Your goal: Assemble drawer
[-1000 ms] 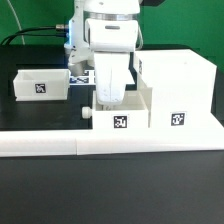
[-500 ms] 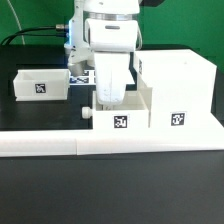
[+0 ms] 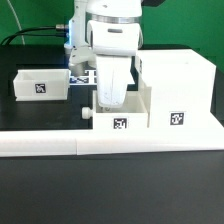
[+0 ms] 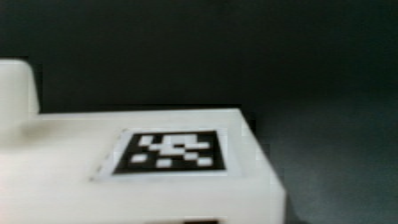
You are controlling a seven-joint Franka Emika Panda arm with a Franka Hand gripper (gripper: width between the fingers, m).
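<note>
The worktop [image 3: 110, 190] is a matt black, cloth-like sheet. The drawer box [image 3: 140, 108], the cabinet [image 3: 178, 80] and the small box [image 3: 25, 85] look like smooth, matt white plastic. The arm shell [image 3: 112, 40] is glossier white plastic. The printed tag [image 4: 173, 152] is matt.

Three white boxes: a left box [image 3: 28, 80], a middle box [image 3: 140, 110], a big box [image 3: 178, 85]. Three front tags [image 3: 177, 118], one per box. One arm [image 3: 108, 40]. One rail [image 3: 150, 142].

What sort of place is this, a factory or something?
Most likely a robotics lab bench: a white robot arm over a black table, and plain white furniture parts carrying printed marker tags.
</note>
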